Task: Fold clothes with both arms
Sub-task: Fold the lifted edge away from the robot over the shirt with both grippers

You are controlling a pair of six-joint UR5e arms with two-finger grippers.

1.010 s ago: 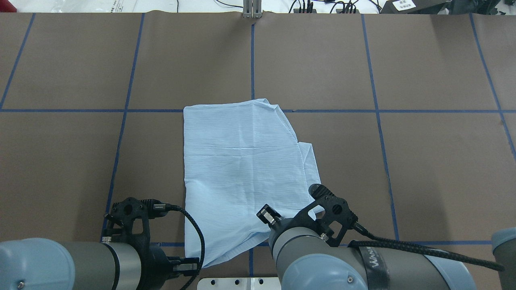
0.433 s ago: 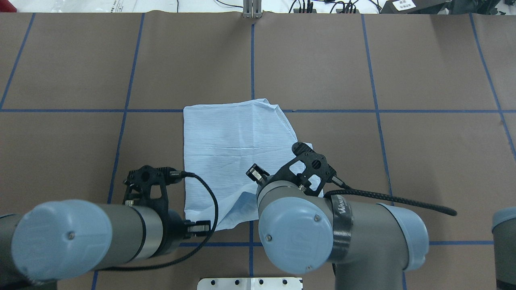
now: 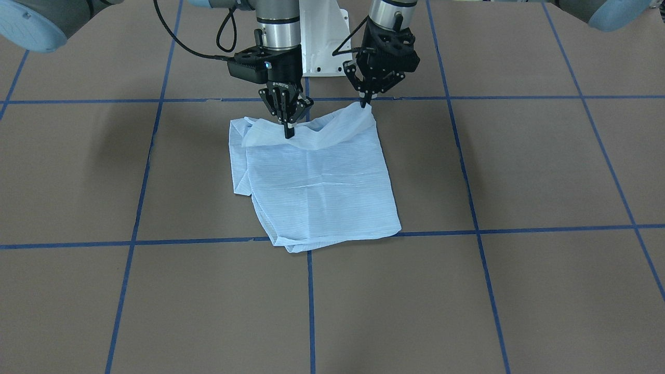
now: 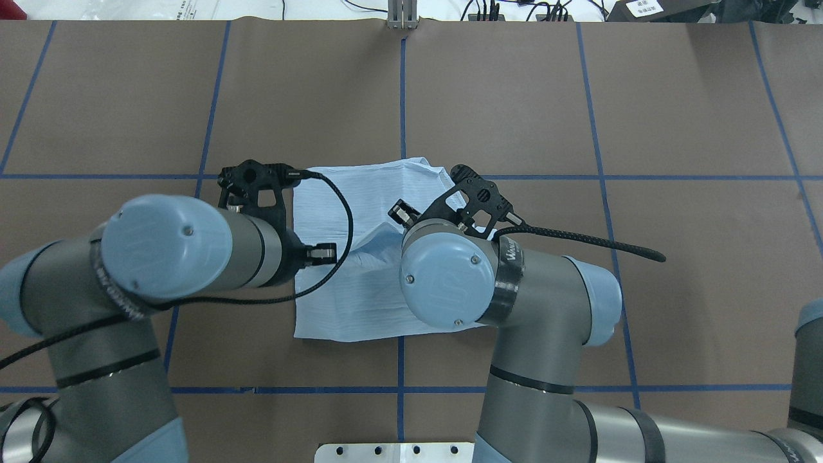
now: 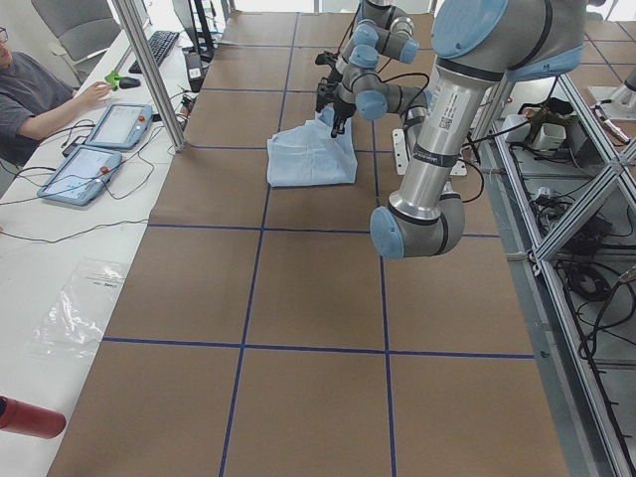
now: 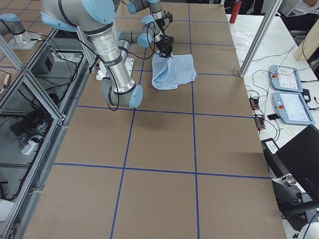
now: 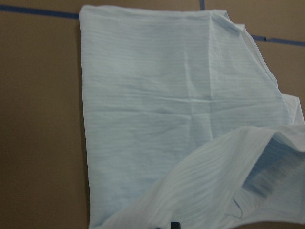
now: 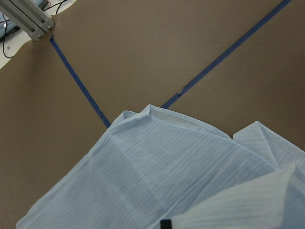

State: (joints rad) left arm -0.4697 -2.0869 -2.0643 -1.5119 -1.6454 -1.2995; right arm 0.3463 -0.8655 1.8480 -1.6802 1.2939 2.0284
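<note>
The pale-blue striped shirt [image 3: 317, 182] lies partly folded in the middle of the brown table; it also shows in the overhead view [image 4: 360, 308]. My left gripper [image 3: 367, 103] is shut on one corner of the shirt's robot-side edge and holds it well above the table. My right gripper [image 3: 288, 132] is shut on the same edge further along, well over the cloth. The lifted edge sags between them. In the overhead view the left arm [image 4: 167, 247] and right arm [image 4: 450, 276] hide both grippers. Both wrist views show raised cloth over the flat shirt [image 7: 167, 109] [image 8: 157, 176].
Blue tape lines [image 3: 467, 228] divide the table into squares. The white pedestal plate [image 4: 398, 452] sits at the robot-side edge. A metal post [image 4: 402, 16] stands at the far edge. An operator [image 5: 40, 94] and tablets [image 5: 84, 164] are beside the table.
Both arms have moved away from the robot's base over the shirt, carrying its robot-side edge forward and slightly down. The cloth near the base has been pulled in and a fold has formed there.
</note>
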